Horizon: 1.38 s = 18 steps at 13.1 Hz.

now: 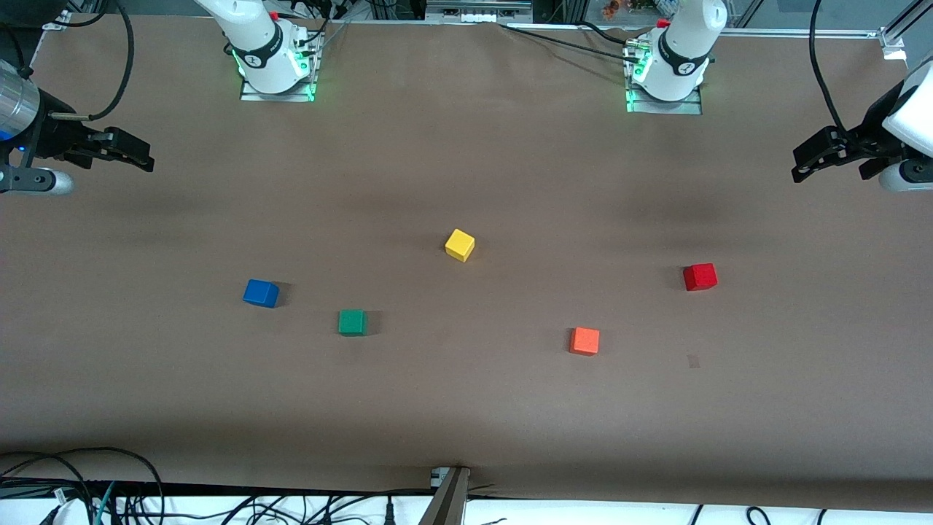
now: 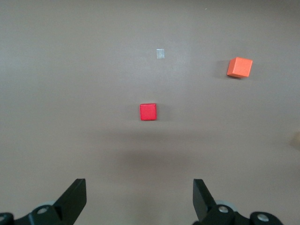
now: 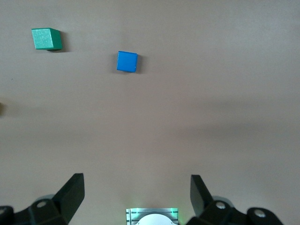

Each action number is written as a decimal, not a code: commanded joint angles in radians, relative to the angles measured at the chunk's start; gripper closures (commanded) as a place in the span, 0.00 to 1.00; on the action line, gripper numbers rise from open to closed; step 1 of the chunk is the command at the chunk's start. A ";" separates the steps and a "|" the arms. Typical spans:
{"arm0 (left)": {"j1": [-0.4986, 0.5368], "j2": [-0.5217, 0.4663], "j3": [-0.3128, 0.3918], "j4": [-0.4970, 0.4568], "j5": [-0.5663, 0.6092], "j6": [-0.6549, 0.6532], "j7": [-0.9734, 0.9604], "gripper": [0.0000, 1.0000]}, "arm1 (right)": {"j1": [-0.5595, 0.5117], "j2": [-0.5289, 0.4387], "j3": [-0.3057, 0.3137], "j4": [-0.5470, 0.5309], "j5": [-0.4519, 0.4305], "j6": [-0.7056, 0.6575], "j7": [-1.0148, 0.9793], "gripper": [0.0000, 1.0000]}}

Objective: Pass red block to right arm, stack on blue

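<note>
Both my pincers, left pincer [image 1: 802, 171] and right pincer [image 1: 142, 157], hang wide, empty; red block [image 1: 700, 277] and blue [image 1: 260, 293] rest well apart on the bench [image 1: 466, 408].

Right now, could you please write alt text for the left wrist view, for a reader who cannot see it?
A red block sits alone on the brown table, ahead of the left gripper, whose jaws are open and empty. An orange block and a small pale patch lie farther off.
</note>
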State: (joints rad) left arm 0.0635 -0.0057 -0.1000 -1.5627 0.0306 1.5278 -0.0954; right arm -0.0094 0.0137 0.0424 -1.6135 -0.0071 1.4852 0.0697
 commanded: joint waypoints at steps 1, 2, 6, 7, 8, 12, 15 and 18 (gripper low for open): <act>0.001 -0.008 0.000 0.007 -0.015 -0.014 0.009 0.00 | 0.000 0.000 -0.001 0.014 0.002 -0.017 0.009 0.00; -0.001 -0.008 0.000 0.007 -0.014 -0.015 0.011 0.00 | 0.000 0.000 -0.003 0.014 0.002 -0.017 0.007 0.00; 0.005 -0.007 -0.007 0.000 -0.011 -0.018 0.009 0.00 | 0.002 0.000 0.002 0.014 0.001 -0.016 0.012 0.00; 0.010 -0.005 -0.006 0.000 -0.006 -0.018 0.009 0.00 | 0.002 0.000 0.002 0.014 0.001 -0.013 0.012 0.00; 0.010 0.000 -0.004 0.000 0.002 -0.018 0.009 0.00 | 0.002 -0.001 0.002 0.014 0.001 -0.017 0.002 0.00; 0.012 0.006 -0.006 0.001 0.009 -0.020 0.008 0.00 | 0.017 -0.006 0.026 0.023 -0.002 -0.025 0.005 0.00; 0.010 0.004 -0.007 0.003 0.009 -0.020 0.008 0.00 | 0.017 -0.006 0.030 0.023 -0.001 -0.025 0.002 0.00; 0.010 0.003 -0.009 0.004 0.008 -0.021 -0.001 0.00 | 0.019 -0.006 0.034 0.027 -0.004 -0.023 0.007 0.00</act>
State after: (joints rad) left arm 0.0724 -0.0013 -0.1040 -1.5671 0.0315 1.5188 -0.0956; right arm 0.0086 0.0112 0.0701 -1.6064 -0.0065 1.4809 0.0693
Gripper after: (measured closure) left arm 0.000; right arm 0.000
